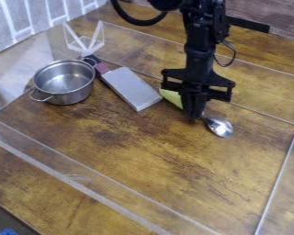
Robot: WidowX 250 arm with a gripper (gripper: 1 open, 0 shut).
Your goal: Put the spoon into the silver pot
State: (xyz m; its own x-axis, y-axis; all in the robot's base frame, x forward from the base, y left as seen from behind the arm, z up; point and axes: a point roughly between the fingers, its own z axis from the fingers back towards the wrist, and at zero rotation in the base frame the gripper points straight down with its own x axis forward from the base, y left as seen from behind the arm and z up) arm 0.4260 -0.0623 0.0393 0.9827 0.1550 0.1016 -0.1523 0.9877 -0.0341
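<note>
The spoon lies on the wooden table right of centre, its shiny bowl [217, 128] pointing to the front right and its yellow-green handle [173, 97] showing behind the fingers. My gripper [194, 110] points straight down over the handle, its jaws drawn in narrow around it, so it looks shut on the spoon. The spoon seems to rest on the wood still. The silver pot [65, 82] stands empty at the left, well apart from the gripper.
A flat grey rectangular block [131, 88] lies between the pot and the gripper. A small dark red item [92, 64] sits just to the right of the pot. Clear plastic walls [63, 161] fence the table at front and left.
</note>
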